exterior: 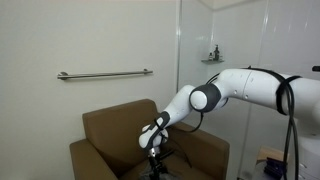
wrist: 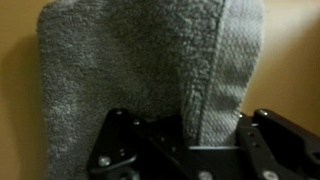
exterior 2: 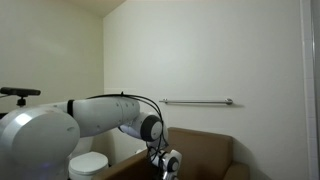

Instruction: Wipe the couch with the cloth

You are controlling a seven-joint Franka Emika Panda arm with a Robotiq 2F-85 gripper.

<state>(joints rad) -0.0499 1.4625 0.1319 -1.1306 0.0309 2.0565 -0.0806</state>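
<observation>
Cloth [wrist: 130,70]: one, grey, held up over your one couch [wrist: 18,70] in the wrist view, long axis running away from the gripper [wrist: 190,135], whose fingers pinch its raised fold. Both exterior views: one arm [exterior: 240,88] [exterior 2: 100,112], gripper low over the couch.

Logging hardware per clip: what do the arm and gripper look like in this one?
The arm is glossy white, with rounded tubular links and a dark grey joint cap. A black cable loops along its upper link. The gripper is mostly black; in the wrist view its fingers look matte black and blocky, with small silver screws.
</observation>
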